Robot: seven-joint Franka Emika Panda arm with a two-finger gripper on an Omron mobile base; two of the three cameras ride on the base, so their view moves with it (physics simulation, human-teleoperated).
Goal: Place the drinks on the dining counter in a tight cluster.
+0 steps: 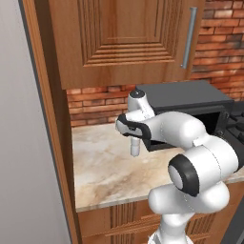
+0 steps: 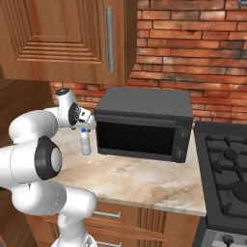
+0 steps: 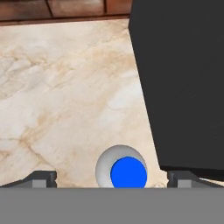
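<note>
While the gripper (image 3: 112,177) hung wide open and empty above it, the small white bottle (image 2: 85,142) stood upright at centre left of the right base view on the marble counter (image 2: 144,181), just left of the black microwave (image 2: 142,123).

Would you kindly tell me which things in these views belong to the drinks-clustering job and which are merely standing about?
Belongs to the job:
- small white bottle with blue cap
- open gripper above it

Merely standing about:
- black microwave
- stove
- wooden cabinet
- marble counter
</note>
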